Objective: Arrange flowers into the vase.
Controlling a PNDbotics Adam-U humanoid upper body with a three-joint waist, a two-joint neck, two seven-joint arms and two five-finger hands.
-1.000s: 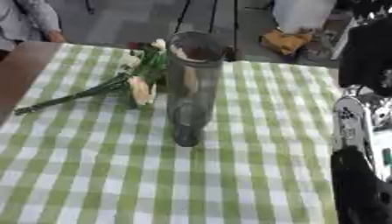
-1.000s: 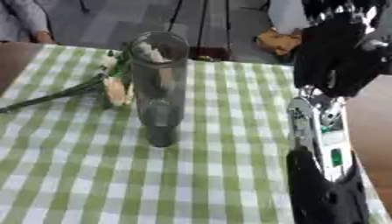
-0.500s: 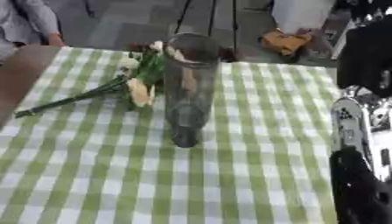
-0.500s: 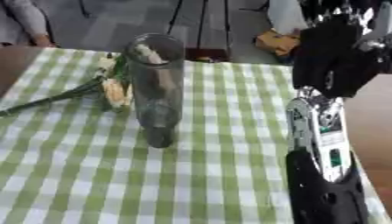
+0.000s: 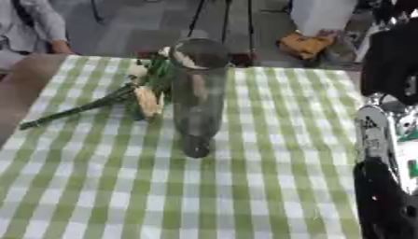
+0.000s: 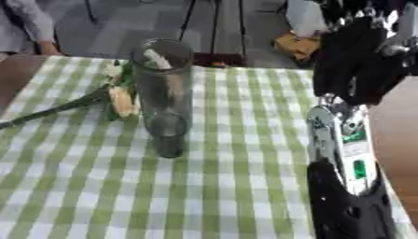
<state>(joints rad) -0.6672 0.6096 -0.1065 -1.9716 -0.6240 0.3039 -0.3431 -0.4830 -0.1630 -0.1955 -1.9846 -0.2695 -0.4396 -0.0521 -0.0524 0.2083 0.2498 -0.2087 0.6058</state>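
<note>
A tall clear glass vase (image 5: pixel 198 93) stands upright on the green-and-white checked cloth (image 5: pixel 122 186), near the middle. Just left of it lie flowers (image 5: pixel 145 99) with cream blooms, their green stems (image 5: pixel 73 109) running out toward the left edge. A pale streak (image 6: pixel 155 58) shows through the vase's upper glass; I cannot tell whether it is inside or behind. My right hand (image 6: pixel 359 65) hangs black at the upper right, well apart from the vase, above its silver-and-black forearm (image 6: pixel 339 140). The left hand shows in no view.
Bare brown tabletop (image 5: pixel 24 79) shows past the cloth's left edge and again on the right (image 6: pixel 400 121). Beyond the far edge, an orange object (image 5: pixel 306 44) lies on the floor. Open cloth spreads in front of the vase.
</note>
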